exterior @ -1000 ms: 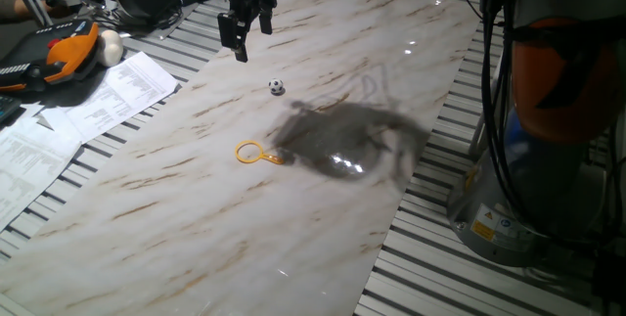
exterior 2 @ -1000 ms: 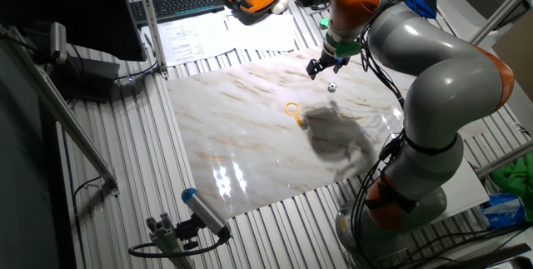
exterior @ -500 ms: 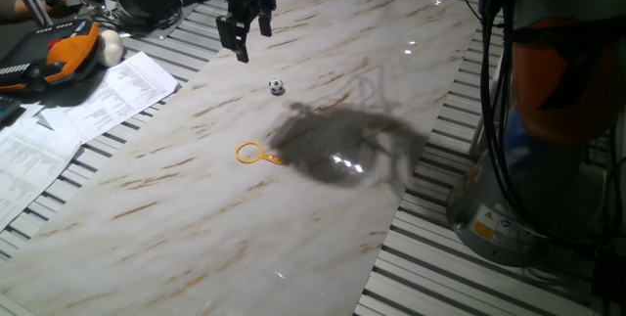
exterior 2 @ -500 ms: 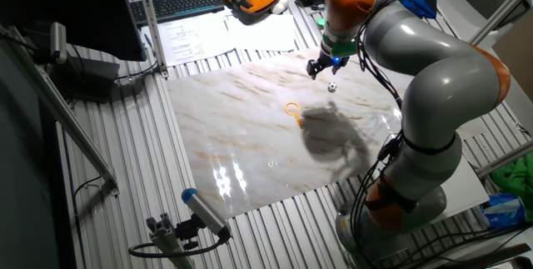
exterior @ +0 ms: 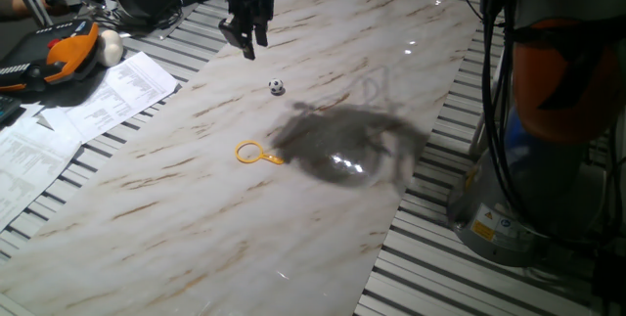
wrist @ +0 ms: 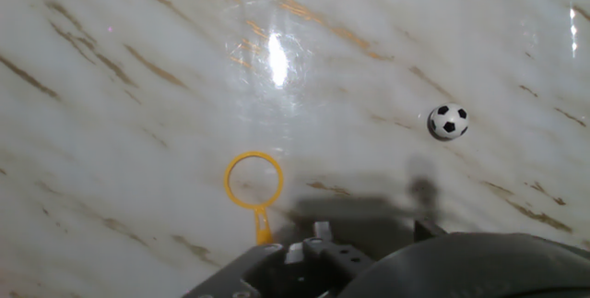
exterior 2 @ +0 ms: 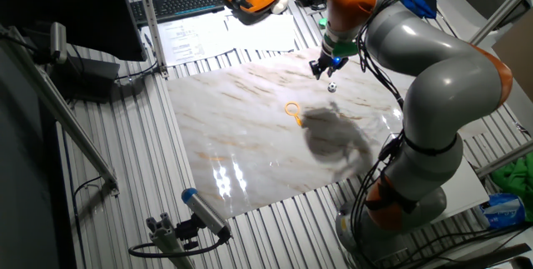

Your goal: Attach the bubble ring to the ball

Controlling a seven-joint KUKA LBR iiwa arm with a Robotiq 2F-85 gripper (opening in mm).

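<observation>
Gripper (exterior: pixel 246 40) raised above marble table (exterior: pixel 196 218), fingers partly open, empty — ball (exterior: pixel 277 86) and bubble ring (exterior: pixel 256 153) lying apart.

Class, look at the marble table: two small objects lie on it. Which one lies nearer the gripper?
The ball, white with black patches, lies nearer the gripper. The yellow-orange bubble ring lies farther down the table, beside the arm's shadow.

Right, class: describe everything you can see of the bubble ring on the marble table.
The bubble ring is a thin yellow-orange loop with a short, darker orange handle, plastic by its look. It lies flat on the marble table, open in the middle so the marble shows through. Nothing touches it: the ball sits apart from it, and the gripper hangs above the table, away from the ring.
</observation>
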